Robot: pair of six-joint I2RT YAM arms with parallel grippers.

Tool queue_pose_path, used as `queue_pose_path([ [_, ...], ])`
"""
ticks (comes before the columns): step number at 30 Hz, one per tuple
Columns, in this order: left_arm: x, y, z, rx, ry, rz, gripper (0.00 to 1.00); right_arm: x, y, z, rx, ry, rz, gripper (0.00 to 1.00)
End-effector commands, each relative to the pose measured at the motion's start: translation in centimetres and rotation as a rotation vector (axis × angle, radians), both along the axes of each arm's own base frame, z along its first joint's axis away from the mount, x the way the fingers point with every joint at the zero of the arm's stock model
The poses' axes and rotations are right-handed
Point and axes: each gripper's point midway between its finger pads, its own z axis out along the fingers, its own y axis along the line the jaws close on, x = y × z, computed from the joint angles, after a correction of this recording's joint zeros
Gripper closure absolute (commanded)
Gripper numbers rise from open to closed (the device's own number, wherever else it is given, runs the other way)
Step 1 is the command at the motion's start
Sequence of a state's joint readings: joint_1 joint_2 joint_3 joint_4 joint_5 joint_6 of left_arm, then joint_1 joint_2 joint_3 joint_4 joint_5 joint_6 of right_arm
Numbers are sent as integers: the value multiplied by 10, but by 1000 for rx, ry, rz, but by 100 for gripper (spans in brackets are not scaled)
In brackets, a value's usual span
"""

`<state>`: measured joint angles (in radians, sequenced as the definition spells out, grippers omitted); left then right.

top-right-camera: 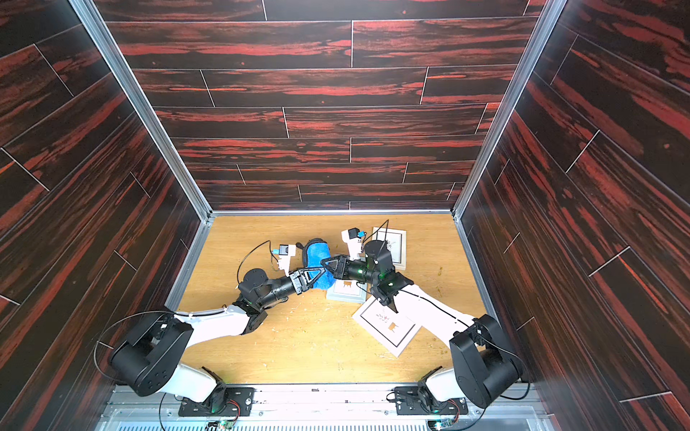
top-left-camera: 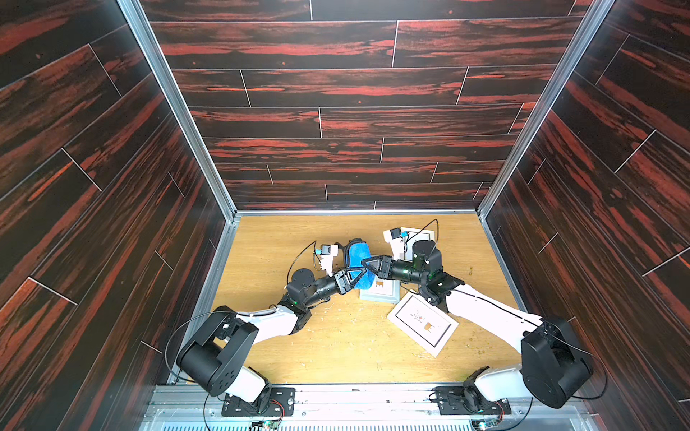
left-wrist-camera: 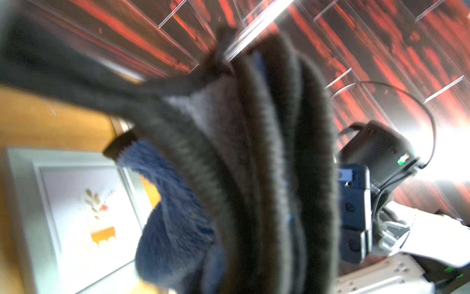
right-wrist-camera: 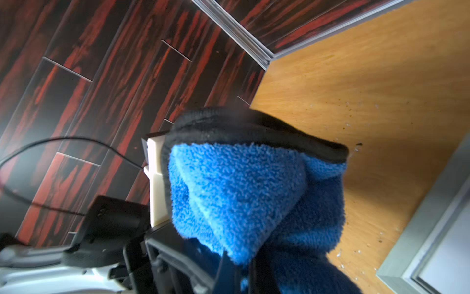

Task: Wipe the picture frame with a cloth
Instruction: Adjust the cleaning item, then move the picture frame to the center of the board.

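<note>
Blue cloth [right-wrist-camera: 236,193] bunched, pinched in R gripper [top-left-camera: 366,263], over grey frame [top-left-camera: 379,298]

1. In both top views, bright, even light falls on the worktop [top-left-camera: 336,354], and the dark wall panels [top-left-camera: 336,86] show a soft sheen. Wide-angle distortion splays the walls outward at the edges.
2. Left wrist view: blurred throughout. The cloth [left-wrist-camera: 254,178], close to the lens, is dark and out of focus. White glare burns out a patch of wall, and the picture frame [left-wrist-camera: 84,216] looks washed out.
3. Right wrist view: sharper. The cloth's upper pile is crisp and bright, and its lower folds are shaded.
</note>
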<state>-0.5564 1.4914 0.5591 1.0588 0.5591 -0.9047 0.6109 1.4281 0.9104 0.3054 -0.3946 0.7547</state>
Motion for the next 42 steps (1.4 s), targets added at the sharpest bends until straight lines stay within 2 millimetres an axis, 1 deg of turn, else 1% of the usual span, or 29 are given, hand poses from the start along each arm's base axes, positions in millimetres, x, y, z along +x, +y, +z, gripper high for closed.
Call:
queue_pose_path([
  [1, -4, 2, -7, 92, 6, 16, 47, 17, -14, 6, -102, -41, -110, 100],
  [3, 2, 12, -16, 145, 21, 76, 36, 32, -30, 3, -181, -45, -203, 100],
  [4, 6, 21, -22, 183, 34, 121, 30, 43, -43, -2, -237, -36, -264, 100],
  [6, 13, 41, -39, 284, 75, 204, 22, 65, -73, -11, -341, -23, -386, 100],
  [8, 20, 64, -50, 362, 100, 306, 15, 87, -103, -21, -443, -14, -496, 100],
  [9, 23, 74, -54, 394, 112, 344, 14, 98, -116, -24, -492, -21, -542, 100],
  [11, 26, 89, -59, 433, 131, 381, 13, 117, -138, -34, -590, -28, -627, 100],
  [14, 28, 102, -62, 454, 150, 413, 13, 145, -164, -49, -692, -4, -709, 100],
  [17, 27, 111, -68, 477, 169, 446, 13, 170, -193, -74, -753, 73, -776, 100],
  [19, 26, 114, -71, 477, 177, 454, 13, 184, -203, -96, -763, 128, -780, 100],
  [24, 23, 117, -76, 481, 183, 455, 13, 207, -212, -138, -807, 209, -781, 100],
  [27, 22, 120, -76, 489, 181, 462, 13, 218, -222, -169, -815, 299, -777, 100],
  [33, 20, 128, -73, 503, 168, 486, 13, 241, -210, -221, -865, 383, -708, 100],
  [36, 19, 133, -72, 513, 166, 506, 13, 247, -193, -234, -873, 393, -669, 100],
  [42, 18, 144, -71, 547, 159, 544, 13, 257, -138, -240, -827, 383, -589, 100],
])
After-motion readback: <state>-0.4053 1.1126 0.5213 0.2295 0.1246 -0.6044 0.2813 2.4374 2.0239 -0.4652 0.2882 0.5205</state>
